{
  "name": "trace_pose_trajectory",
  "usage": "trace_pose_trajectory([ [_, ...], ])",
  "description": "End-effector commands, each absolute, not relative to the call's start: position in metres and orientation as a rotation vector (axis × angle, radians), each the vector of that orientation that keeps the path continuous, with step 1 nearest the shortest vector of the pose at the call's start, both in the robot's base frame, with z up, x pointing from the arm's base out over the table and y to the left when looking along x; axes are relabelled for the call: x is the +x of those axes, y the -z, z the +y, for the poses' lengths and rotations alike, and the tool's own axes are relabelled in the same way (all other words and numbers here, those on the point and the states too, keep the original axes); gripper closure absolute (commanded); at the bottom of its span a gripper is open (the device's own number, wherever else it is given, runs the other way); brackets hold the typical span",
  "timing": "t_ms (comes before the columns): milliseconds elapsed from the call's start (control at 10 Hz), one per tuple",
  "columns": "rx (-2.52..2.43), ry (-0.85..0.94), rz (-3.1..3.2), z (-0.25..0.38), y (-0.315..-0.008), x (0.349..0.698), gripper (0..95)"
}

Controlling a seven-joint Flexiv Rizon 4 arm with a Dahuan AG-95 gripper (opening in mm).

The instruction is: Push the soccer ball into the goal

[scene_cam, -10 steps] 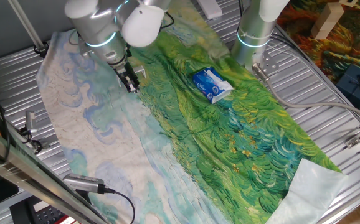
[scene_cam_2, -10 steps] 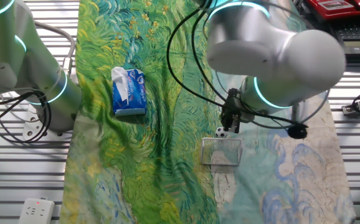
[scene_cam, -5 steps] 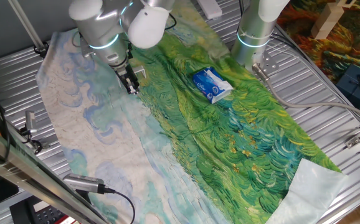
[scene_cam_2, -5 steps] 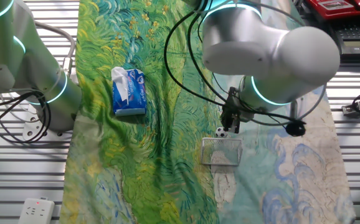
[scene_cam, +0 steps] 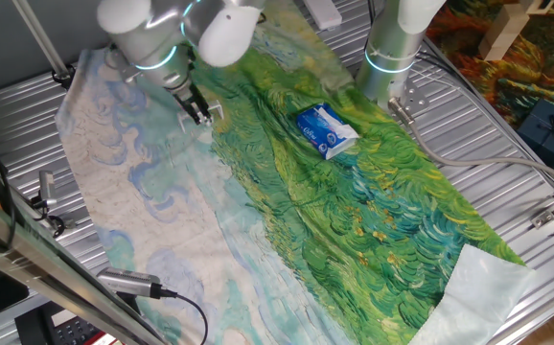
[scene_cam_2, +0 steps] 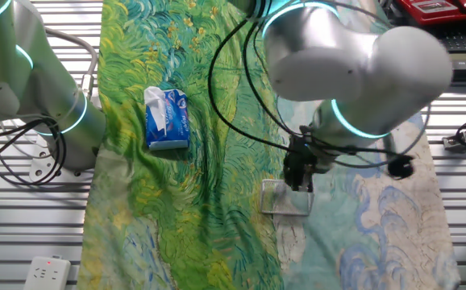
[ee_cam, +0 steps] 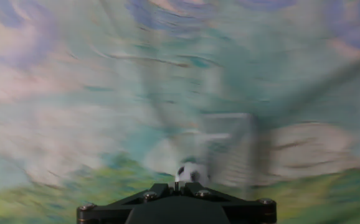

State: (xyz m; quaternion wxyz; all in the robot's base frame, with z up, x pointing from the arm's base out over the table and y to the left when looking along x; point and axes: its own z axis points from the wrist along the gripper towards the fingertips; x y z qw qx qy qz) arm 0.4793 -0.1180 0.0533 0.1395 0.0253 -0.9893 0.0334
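Observation:
In the hand view the soccer ball (ee_cam: 191, 173), tiny, white with black patches, sits right at my gripper's (ee_cam: 177, 185) tips. The goal (ee_cam: 231, 148), a small white frame, is blurred just beyond it to the right. My gripper (scene_cam_2: 299, 176) is shut and points down at the cloth, at the goal's (scene_cam_2: 286, 199) open front edge; the ball is visible at the fingertips in this view. In the fixed view from the opposite side my gripper (scene_cam: 196, 110) stands next to the goal (scene_cam: 215, 111).
A blue-and-white packet (scene_cam: 325, 130) lies on the green part of the painted cloth, also in the other fixed view (scene_cam_2: 166, 118). A second robot arm (scene_cam: 392, 48) stands at the cloth's edge. Slatted metal table (scene_cam: 507, 182) surrounds the cloth.
My gripper has moved toward the goal, up to its front edge. The ball, seen beside the fingers before, is now visible at their tips. The hand view is motion-blurred.

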Motion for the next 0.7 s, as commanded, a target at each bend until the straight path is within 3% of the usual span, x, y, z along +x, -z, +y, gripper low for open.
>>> trace_pose_trajectory([
  [100,0.067,-0.037,-2.812,-0.114,-0.062,0.496,95.0],
  [700,-0.083,-0.003,-2.821,-0.07,-0.062,0.517,95.0],
])
